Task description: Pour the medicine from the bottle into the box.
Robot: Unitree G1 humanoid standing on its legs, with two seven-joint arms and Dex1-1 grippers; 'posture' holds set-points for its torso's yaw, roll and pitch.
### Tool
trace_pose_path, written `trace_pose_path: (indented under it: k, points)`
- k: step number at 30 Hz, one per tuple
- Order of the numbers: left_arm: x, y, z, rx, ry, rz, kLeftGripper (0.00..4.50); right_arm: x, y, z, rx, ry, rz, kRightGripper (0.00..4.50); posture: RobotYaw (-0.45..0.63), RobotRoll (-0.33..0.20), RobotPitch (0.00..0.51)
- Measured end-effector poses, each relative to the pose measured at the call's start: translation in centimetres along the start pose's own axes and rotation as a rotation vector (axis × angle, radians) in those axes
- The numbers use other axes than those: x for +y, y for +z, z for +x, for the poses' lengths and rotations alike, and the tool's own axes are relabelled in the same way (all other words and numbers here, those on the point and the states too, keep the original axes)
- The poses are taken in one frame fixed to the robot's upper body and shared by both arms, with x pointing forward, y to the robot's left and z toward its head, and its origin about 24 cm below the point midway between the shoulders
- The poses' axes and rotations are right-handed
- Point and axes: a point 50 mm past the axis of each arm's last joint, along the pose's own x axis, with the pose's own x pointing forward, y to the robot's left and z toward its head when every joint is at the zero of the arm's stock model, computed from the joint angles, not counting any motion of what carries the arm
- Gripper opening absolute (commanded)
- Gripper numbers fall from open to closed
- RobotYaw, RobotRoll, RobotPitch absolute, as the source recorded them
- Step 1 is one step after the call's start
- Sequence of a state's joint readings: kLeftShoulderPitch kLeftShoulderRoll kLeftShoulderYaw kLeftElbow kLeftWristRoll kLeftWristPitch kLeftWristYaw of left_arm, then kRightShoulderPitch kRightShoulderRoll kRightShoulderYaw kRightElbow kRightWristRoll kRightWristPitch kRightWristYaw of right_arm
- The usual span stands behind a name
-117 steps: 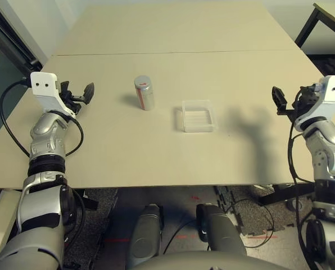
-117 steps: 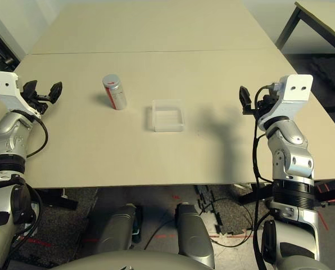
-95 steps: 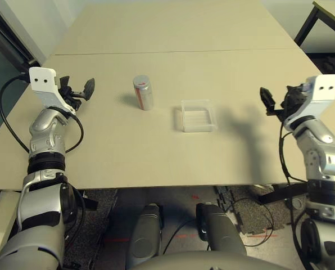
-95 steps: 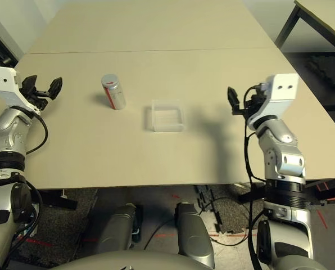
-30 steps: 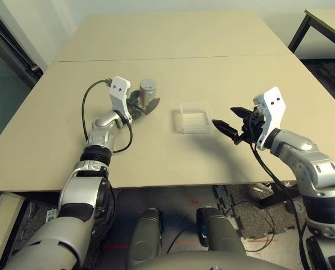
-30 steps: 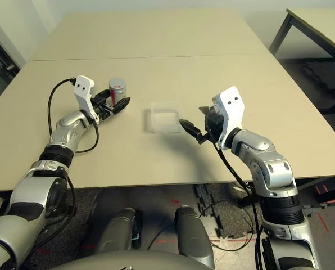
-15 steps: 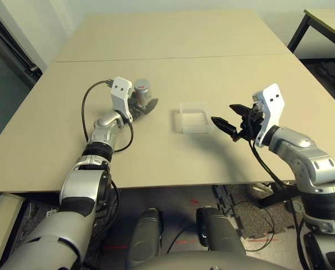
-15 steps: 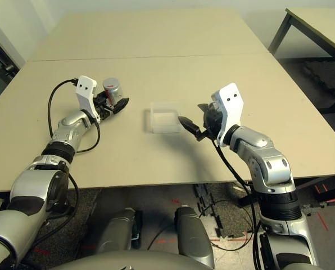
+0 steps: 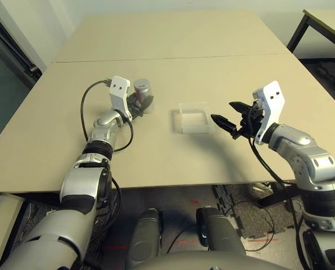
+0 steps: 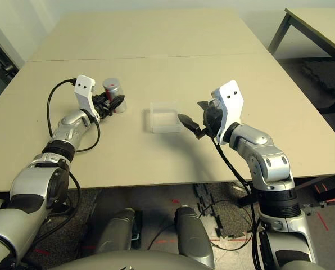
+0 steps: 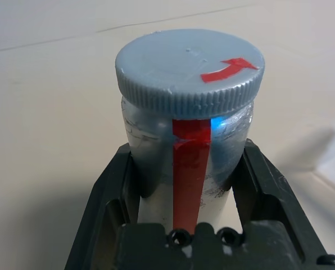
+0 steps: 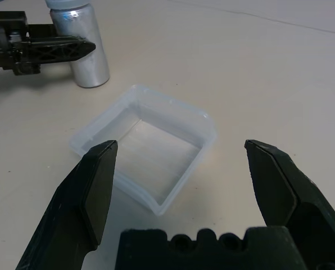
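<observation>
bottle point(image 11: 190, 152): stands upright on the surface point(image 9: 173, 34), just to the robot's left of the box; grey cap point(image 11: 190, 70) on top

left gripper point(image 9: 140, 104): clamped on the bottle's body below the cap; one finger on each side

right gripper point(image 12: 181, 191): fingers wide apart; hovers near the box, holding nothing

box point(image 9: 193, 117): clear, sits flat between the two grippers

handling: bottle looks small, light, rigid; smooth wall may slip, so a mid-body hold seems right; box likely light and easily pushed

medicine: cannot tell; hidden inside the bottle
</observation>
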State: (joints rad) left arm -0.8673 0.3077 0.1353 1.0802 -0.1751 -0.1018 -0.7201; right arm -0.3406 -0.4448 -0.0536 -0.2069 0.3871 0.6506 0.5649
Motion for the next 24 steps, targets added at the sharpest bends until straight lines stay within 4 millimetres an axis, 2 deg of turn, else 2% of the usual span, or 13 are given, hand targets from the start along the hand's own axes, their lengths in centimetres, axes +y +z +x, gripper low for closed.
trace_pose_path:
  k: [5,8,13,17,24]
  points:
    - [-1.7,3.2,0.0,-0.048,-0.242,0.044,2.46,0.2,1.0,0.4,-0.020,0.028,0.030,4.50,-0.06,0.000,0.079]
    - [-2.7,5.1,-1.1,-0.036,-0.391,0.073,2.46,0.4,1.8,0.4,-0.036,0.049,0.035,4.50,-0.05,0.000,0.081]
    - [-4.2,7.1,-2.4,0.005,-0.542,0.106,2.46,0.7,3.4,0.6,-0.064,0.103,0.020,4.50,-0.04,0.000,0.081]
    - [-5.3,7.5,-2.7,0.017,-0.620,0.122,2.46,1.4,4.8,0.8,-0.074,0.166,0.014,4.50,-0.04,0.000,0.080]
    - [-6.8,6.4,-3.1,0.048,-0.723,0.143,2.46,3.4,6.9,0.5,-0.040,0.333,0.008,4.50,-0.05,0.000,0.077]
